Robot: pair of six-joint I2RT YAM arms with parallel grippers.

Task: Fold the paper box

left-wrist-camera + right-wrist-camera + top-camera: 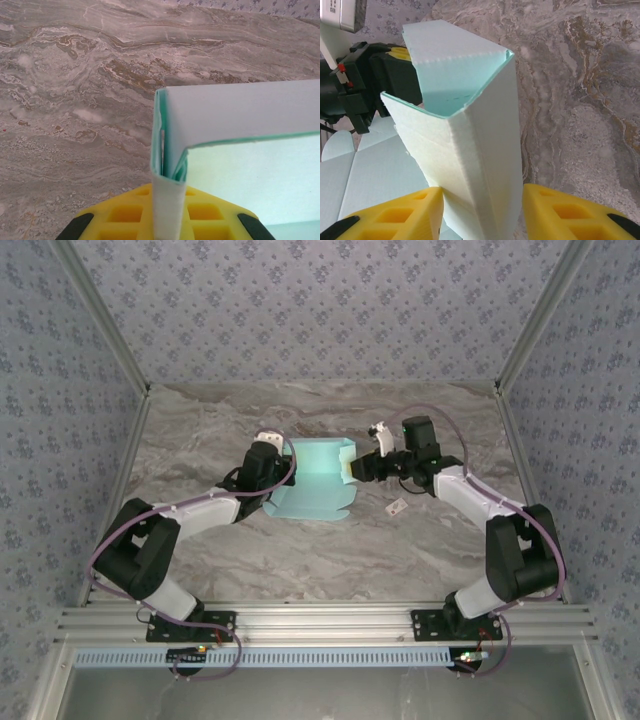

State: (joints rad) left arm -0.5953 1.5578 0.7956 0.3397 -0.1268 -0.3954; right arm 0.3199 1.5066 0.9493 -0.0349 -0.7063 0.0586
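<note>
Top view: paper box (pixel 316 480) sits mid-table (pixel 200 550), half-formed. Its raised part runs left-right between the arms with the open side up, and a flat panel points toward the bases. Left gripper (pixel 284 462) is at its left end, right gripper (pixel 352 468) at its right end. A small white tag (pixel 396 508) lies just right of the box. Left wrist: left gripper (pixel 169 202) has its fingers together, pinching an upright wall of the paper box (pixel 240 120). Right wrist: yellow fingers (pixel 395 217) stand apart, one on each side of the paper box (pixel 480 150) corner, not yet closed on the card.
</note>
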